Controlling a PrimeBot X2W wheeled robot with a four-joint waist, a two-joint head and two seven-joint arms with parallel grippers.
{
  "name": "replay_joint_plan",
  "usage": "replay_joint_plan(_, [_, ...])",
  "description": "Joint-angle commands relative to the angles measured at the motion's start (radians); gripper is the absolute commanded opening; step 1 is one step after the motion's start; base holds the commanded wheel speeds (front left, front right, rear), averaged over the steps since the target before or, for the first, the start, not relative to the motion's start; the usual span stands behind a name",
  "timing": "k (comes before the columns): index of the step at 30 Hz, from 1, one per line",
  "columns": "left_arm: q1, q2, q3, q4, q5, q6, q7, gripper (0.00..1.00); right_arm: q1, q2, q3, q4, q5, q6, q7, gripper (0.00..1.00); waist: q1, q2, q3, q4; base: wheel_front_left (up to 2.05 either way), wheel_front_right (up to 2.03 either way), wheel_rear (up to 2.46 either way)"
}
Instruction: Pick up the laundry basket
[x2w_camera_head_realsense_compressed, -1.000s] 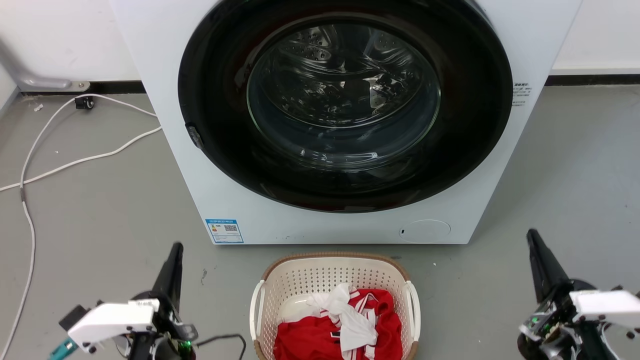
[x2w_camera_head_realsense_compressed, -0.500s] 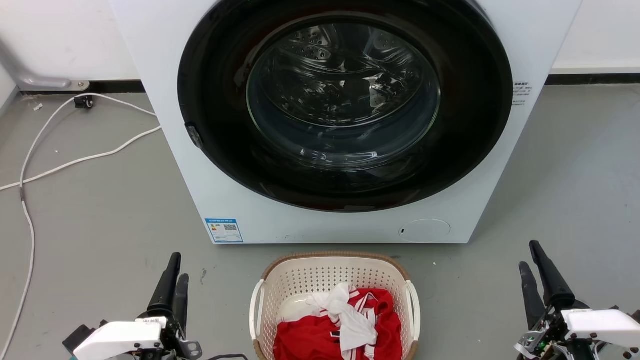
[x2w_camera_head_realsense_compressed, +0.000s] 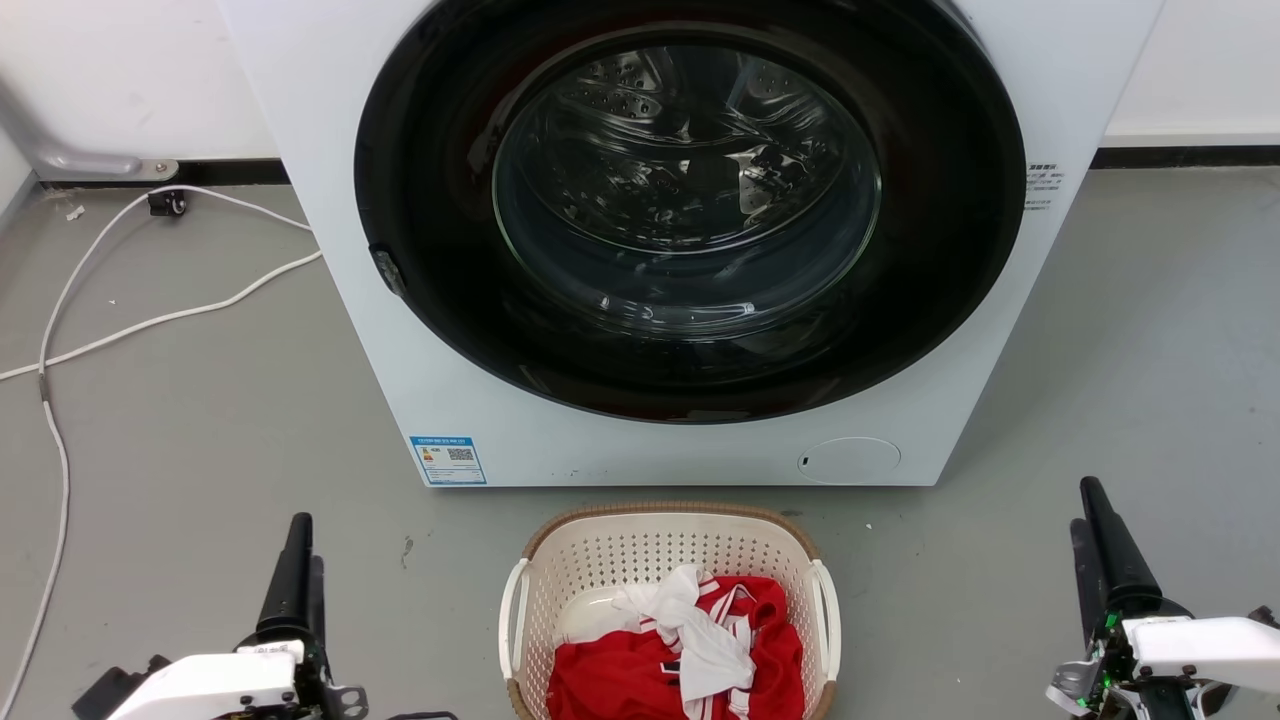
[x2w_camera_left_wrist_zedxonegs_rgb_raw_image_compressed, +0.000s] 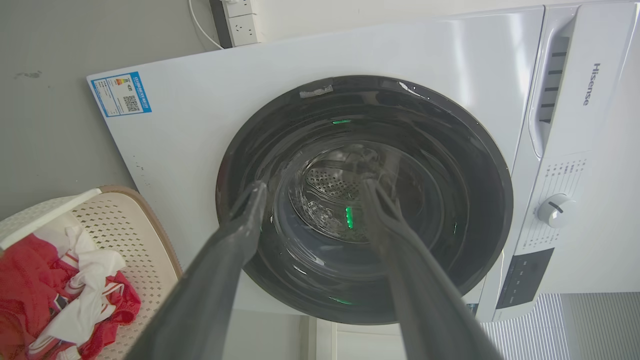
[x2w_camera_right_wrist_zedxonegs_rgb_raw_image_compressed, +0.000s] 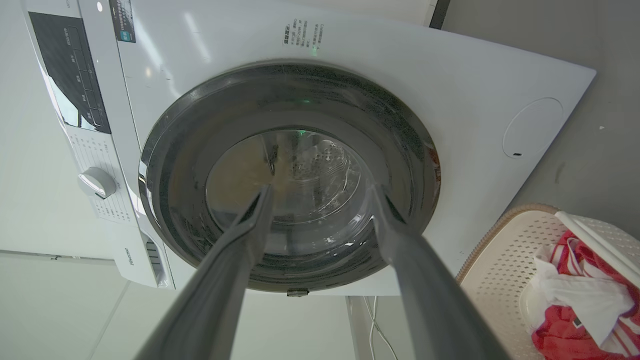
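The laundry basket (x2w_camera_head_realsense_compressed: 668, 520) is cream perforated plastic with a brown woven-look rim and white side handles. It stands on the grey floor just in front of the washing machine, holding red and white clothes (x2w_camera_head_realsense_compressed: 690, 650). My left gripper (x2w_camera_head_realsense_compressed: 306, 545) hovers well to its left, open and empty, fingers pointing at the machine. My right gripper (x2w_camera_head_realsense_compressed: 1085, 505) hovers well to its right, also open and empty. The left wrist view shows the left gripper (x2w_camera_left_wrist_zedxonegs_rgb_raw_image_compressed: 312, 186) open, with the basket (x2w_camera_left_wrist_zedxonegs_rgb_raw_image_compressed: 125, 235) at lower left. In the right wrist view the right gripper (x2w_camera_right_wrist_zedxonegs_rgb_raw_image_compressed: 321, 191) is open, with the basket (x2w_camera_right_wrist_zedxonegs_rgb_raw_image_compressed: 500, 260) at lower right.
A white front-loading washing machine (x2w_camera_head_realsense_compressed: 400, 380) with a shut dark glass door (x2w_camera_head_realsense_compressed: 690, 210) rises right behind the basket. White cables (x2w_camera_head_realsense_compressed: 150, 320) trail over the floor at the left. A pipe bracket (x2w_camera_head_realsense_compressed: 100, 165) sits by the back wall. Bare grey floor lies on both sides of the basket.
Both grippers have sunk toward the bottom edge and moved outward, the left one to the left and the right one to the right. The basket has stayed put.
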Motion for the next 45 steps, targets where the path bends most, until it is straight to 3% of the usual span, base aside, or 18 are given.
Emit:
replay_joint_plan(1, [-0.01,0.004,0.011,-0.02,0.019,-0.001,-0.008,1.0,-0.008,-0.003,-0.005,-0.02,-0.026,0.0,-0.009,1.0,0.0,-0.0001,0.0,0.0,0.0,0.0,0.0])
replay_joint_plan(7, [-0.01,0.004,0.047,-0.03,0.096,-0.001,-0.032,1.0,-0.013,-0.004,-0.017,-0.047,-0.149,0.0,-0.032,1.0,0.0,-0.0001,0.001,0.001,0.0,0.0,0.0])
replay_joint_plan(21, [-0.023,0.005,0.121,-0.131,0.333,0.007,-0.081,1.0,-0.018,-0.004,0.003,-0.187,-0.554,0.0,-0.082,1.0,0.0,-0.0001,0.008,0.001,0.0,0.0,0.0])
replay_joint_plan(36, [0.031,0.006,0.005,-0.27,0.644,0.006,-0.126,1.0,0.01,-0.004,0.064,-0.27,-0.898,0.0,-0.127,1.0,0.0,-0.0001,0.012,0.0,0.0,0.0,0.0])
replay_joint_plan(45, [0.051,0.006,-0.087,-0.33,0.881,0.039,-0.151,1.0,0.025,-0.004,0.081,-0.271,-1.046,0.0,-0.152,1.0,0.0,-0.0001,0.014,-0.004,0.0,0.0,0.0])
